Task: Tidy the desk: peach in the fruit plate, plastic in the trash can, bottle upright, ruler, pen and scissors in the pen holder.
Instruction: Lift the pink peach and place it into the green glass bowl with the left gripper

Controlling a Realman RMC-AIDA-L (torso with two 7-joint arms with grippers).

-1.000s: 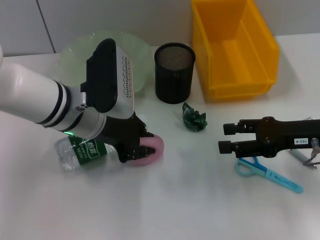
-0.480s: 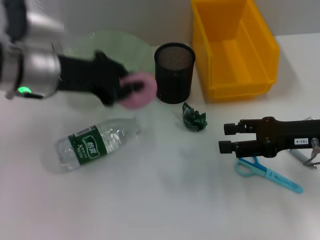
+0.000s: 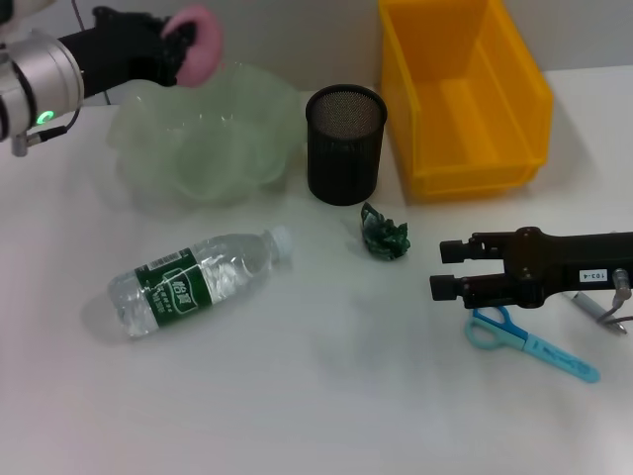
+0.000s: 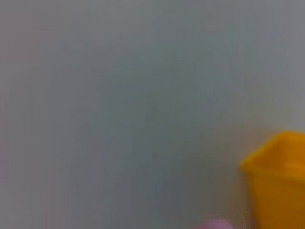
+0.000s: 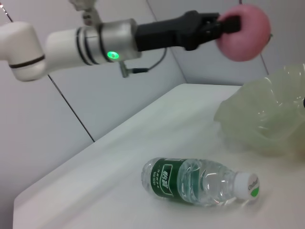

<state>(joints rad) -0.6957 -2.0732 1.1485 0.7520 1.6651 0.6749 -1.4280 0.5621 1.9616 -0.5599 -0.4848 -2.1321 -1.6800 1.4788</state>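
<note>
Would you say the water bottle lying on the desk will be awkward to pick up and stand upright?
Probably somewhat. The bottle lies on its round side, so a nudge may roll it. It looks clear and empty, so likely light, and its thin plastic may dent under a firm grip.

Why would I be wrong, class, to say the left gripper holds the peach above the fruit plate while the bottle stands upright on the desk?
The bottle is not upright; the head view shows it lying on its side. The left gripper does hold the peach above the fruit plate.

A plain white desk (image 3: pixel 326 396) — pale grey panelled wall (image 5: pixel 109 102) behind, evenly lit.
</note>
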